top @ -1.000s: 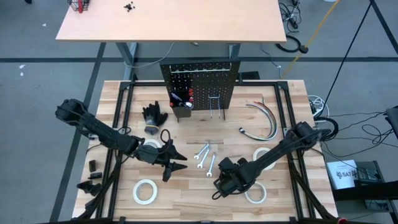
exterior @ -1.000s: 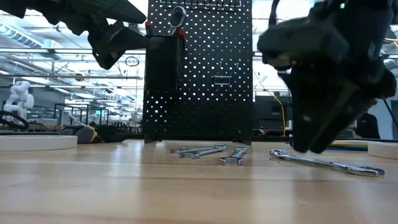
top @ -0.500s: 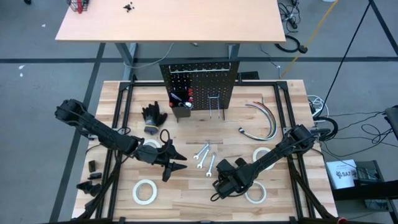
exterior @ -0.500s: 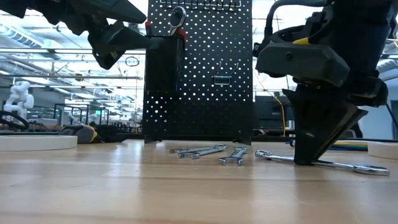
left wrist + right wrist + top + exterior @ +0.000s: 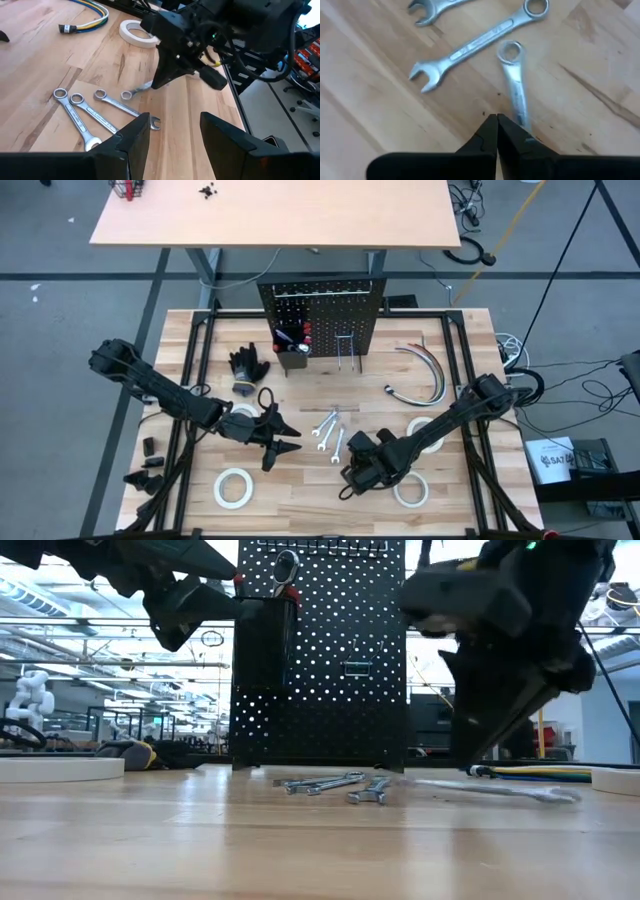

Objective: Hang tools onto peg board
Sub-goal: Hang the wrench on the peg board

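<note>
The peg board (image 5: 320, 315) stands upright at the table's far middle, with a bin (image 5: 292, 348) of screwdrivers and a ratchet (image 5: 285, 565). Silver wrenches (image 5: 330, 430) lie flat on the wood in front of it. My right gripper (image 5: 496, 125) is right of them, pointing steeply down and shut over one more wrench (image 5: 512, 75), holding nothing. My left gripper (image 5: 172, 135) hovers open to the left of the wrenches (image 5: 285, 442), holding nothing. White tape rolls (image 5: 233, 486) (image 5: 410, 492) (image 5: 424, 427) lie flat. The wrench's shaft (image 5: 521, 114) runs beside and under my right gripper's shut fingertips, away from the ring end (image 5: 511, 50). The fingers come steeply from above and lie across the shaft. The wrench stays nearly level (image 5: 490, 789).
Black gloves (image 5: 248, 365) lie left of the board, and curved cables (image 5: 425, 370) to its right. A black frame (image 5: 200, 380) runs around the tabletop. Bare wood lies between the loose wrenches and the near edge.
My right gripper came down on the wrench at the table, shut, then rose a little. The wrench, flat on the wood before, has shifted. My left gripper has kept still.
</note>
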`<state>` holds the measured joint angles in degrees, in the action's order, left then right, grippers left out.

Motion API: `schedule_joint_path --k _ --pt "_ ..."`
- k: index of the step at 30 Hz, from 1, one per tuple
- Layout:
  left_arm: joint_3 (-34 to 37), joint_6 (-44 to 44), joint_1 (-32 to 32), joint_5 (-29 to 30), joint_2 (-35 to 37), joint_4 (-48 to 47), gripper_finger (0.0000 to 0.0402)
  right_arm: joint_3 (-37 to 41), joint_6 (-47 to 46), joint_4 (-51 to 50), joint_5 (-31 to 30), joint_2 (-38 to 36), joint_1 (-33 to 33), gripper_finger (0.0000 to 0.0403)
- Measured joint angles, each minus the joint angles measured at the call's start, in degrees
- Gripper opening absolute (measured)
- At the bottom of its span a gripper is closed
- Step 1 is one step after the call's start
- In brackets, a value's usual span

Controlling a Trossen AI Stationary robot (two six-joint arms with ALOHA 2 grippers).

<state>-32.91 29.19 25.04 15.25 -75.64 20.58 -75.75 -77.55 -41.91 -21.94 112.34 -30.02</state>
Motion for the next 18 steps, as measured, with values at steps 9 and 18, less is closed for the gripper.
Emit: schedule_joint_path --k 9,18 --pt "0.0 0.1 -0.3 0.04 0.0 -0.09 0.0176 -0.09 2.01 -0.7 -1.69 -1.13 0.07 0.0001" --pt "0.0 0.09 -0.66 0.02 0.0 -0.09 0.0176 -0.15 4.72 -4.94 5.36 -1.06 1.88 0.0089"
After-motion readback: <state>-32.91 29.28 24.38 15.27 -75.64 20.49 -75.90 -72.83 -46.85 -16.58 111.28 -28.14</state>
